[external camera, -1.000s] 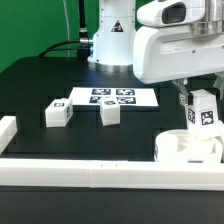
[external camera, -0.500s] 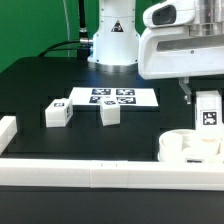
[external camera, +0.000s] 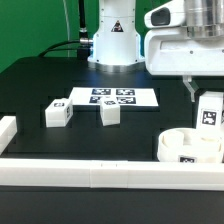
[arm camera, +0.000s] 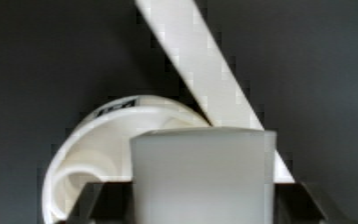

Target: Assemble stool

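Exterior view: a stool leg (external camera: 208, 116) is gripped by the closed claw (external camera: 207, 99) and held upright over the round seat (external camera: 185, 150), which lies beside the front rail (external camera: 100, 171) at that view's right. Should the leg be lowered off its socket, it could be jammed on the rim or the seat shoved aside. The socket is hidden by the leg in both views, and the fingertips can hardly be made out.

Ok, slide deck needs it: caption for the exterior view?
Panda pincer holds a stool leg over the round seat; two more legs lie near the marker board.
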Controlling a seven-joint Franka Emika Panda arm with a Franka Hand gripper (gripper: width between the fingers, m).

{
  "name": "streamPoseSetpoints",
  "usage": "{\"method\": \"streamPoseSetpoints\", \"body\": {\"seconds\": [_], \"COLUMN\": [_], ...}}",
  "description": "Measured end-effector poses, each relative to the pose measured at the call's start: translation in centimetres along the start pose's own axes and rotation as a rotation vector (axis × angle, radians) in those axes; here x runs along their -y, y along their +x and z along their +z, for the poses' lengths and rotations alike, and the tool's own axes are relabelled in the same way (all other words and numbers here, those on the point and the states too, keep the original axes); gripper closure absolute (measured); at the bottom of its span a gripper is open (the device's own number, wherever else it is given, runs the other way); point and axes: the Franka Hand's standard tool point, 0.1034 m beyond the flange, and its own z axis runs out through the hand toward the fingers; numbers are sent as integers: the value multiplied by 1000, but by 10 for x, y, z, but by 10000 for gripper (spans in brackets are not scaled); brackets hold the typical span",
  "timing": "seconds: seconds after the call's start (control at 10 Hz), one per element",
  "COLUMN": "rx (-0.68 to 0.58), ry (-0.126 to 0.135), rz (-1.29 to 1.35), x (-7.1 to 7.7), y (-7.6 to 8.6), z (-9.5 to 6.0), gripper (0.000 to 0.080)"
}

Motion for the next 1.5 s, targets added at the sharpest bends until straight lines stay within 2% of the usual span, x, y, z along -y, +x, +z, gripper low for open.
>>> {"method": "streamPoseSetpoints", "body": {"seconds": [0.3,0.7,1.0,1.1,1.2,1.3,1.4,1.5], "rx": [7,31,35,35,34,33,32,31], "ry": [9,24,24,24,25,26,28,30], "rz": [151,509,568,556,532,525,516,509], "x": [1,5,6,6,6,7,7,8], "y": [-1,-5,-7,-7,-6,-6,-6,-6], "z": [0,1,2,2,1,0,-1,-2], "gripper": [461,461,461,403,403,214,170,170]}}
